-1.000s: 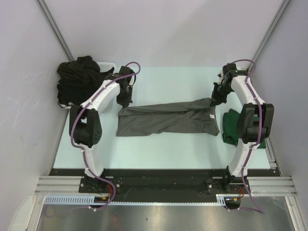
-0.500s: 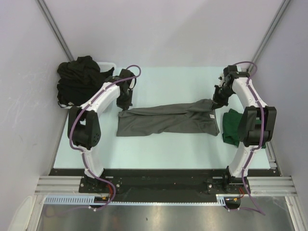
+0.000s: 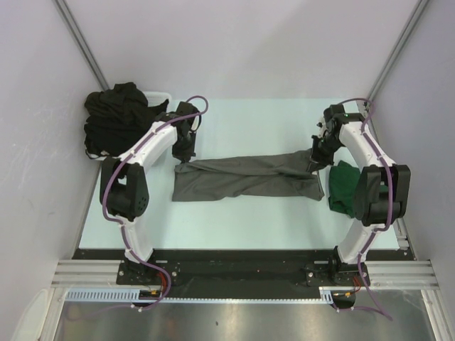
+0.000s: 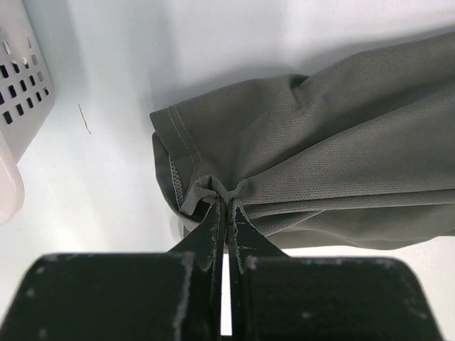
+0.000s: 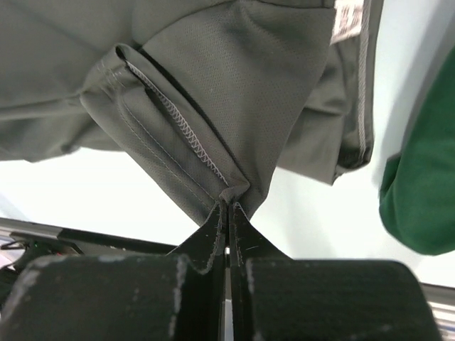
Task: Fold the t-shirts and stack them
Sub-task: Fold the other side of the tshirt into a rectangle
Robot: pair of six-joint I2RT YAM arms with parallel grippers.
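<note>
grey shirt (image 3: 245,177) mid-fold, we judge: left hand (image 4: 226,206) and right hand (image 5: 227,202) each pinch an end; green shirt (image 3: 343,186) aside, black shirts (image 3: 117,117) heaped, unfolded.

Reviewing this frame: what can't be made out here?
Top view: the count of black t-shirts; they lie in one heap that hides most of the basket.
Top view: the green t-shirt's right part, under the right arm.
Right wrist view: the grey t-shirt's label, cut by the top edge, print too blurred.
</note>
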